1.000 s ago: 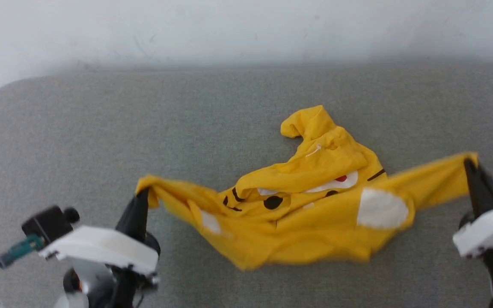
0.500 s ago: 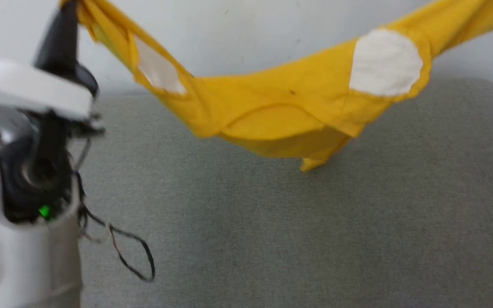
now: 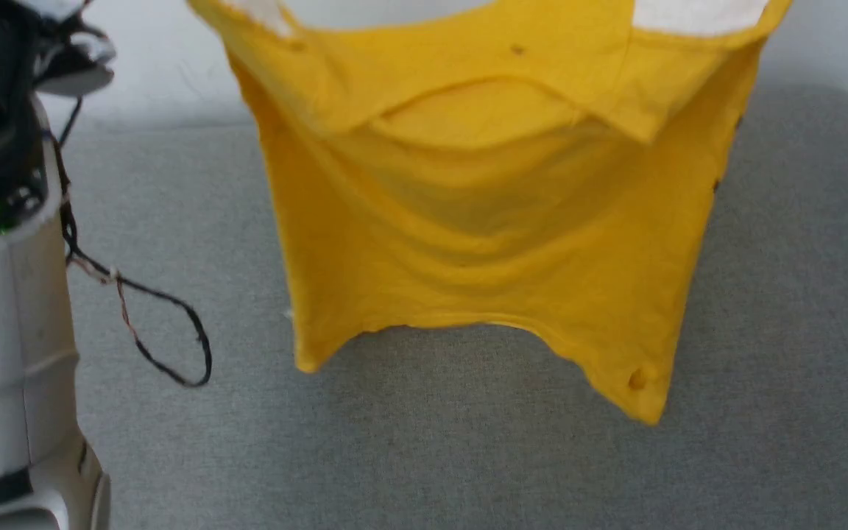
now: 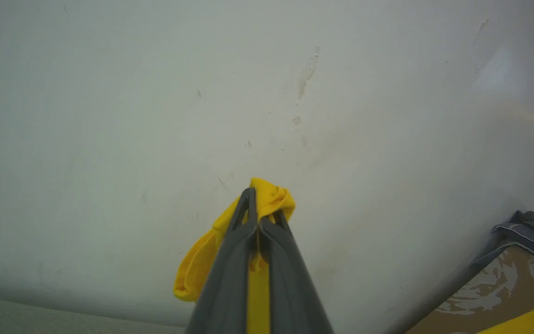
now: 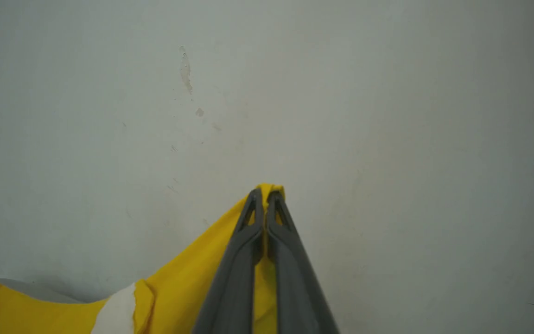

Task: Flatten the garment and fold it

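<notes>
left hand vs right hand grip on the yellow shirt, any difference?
The left hand has a thick wad of shirt bulging past its tips; the right hand shows just a sliver beyond its tips. Beside the left hand the cloth hangs in a loose roll; from the right hand it spreads out as a flat sheet with a white patch. Shared: both are shut on the shirt and point at the pale wall.

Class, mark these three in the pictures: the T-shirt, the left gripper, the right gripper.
T-shirt (image 3: pixel 483 243), head view, middle of the hanging yellow body.
left gripper (image 4: pixel 263 204), left wrist view, between the fingertips pinching the T-shirt.
right gripper (image 5: pixel 265 193), right wrist view, between the fingertips pinching the T-shirt.
</notes>
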